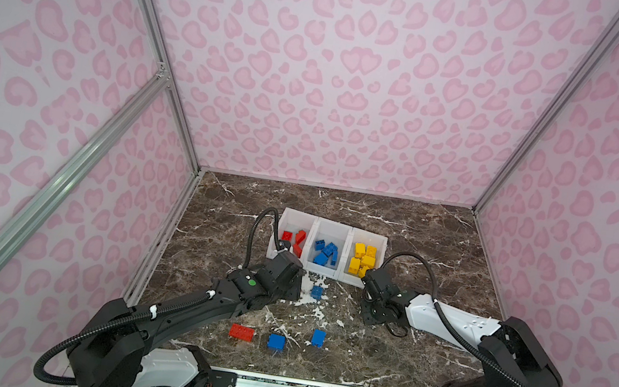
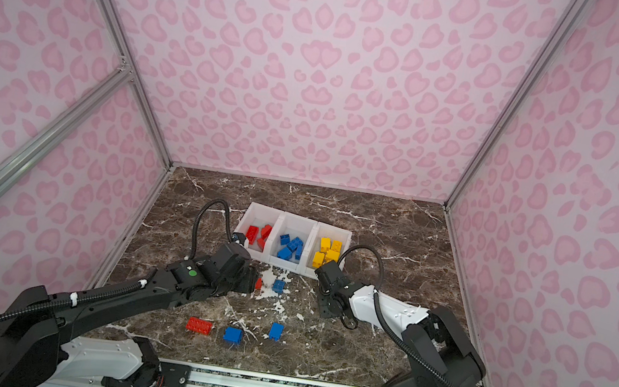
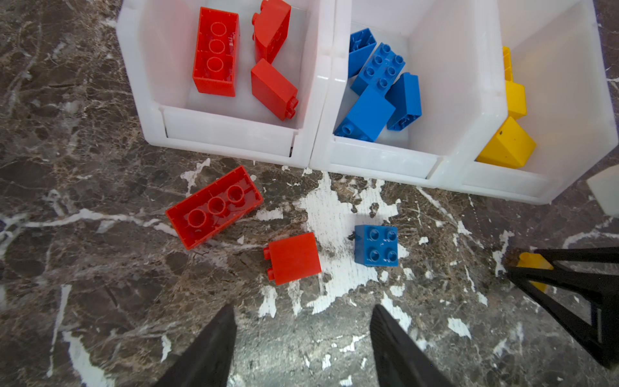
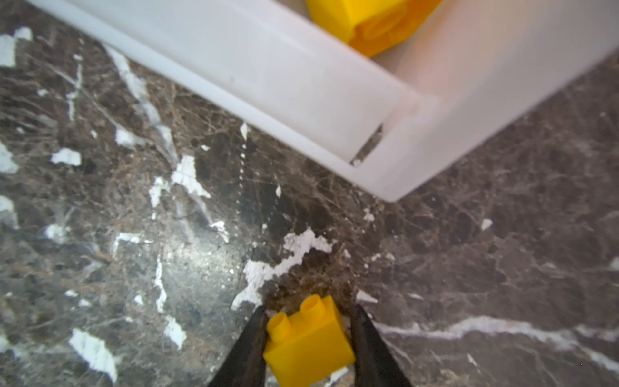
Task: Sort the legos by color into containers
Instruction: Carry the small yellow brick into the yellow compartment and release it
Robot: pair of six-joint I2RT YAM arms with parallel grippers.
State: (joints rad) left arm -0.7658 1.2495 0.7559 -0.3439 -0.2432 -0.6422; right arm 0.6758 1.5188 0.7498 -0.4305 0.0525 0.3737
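yellow brick [image 4: 308, 341] cropped, clamped in right tool [image 4: 310, 311]

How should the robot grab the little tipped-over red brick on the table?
Probably from straight above with the left gripper, pinching the little red brick across its two plain flat sides. It lies tipped over, studs sticking out sideways, so the studded end would grip unevenly.

Dark marble tabletop [image 1: 399, 225], pink spotted walls [image 1: 358, 84]
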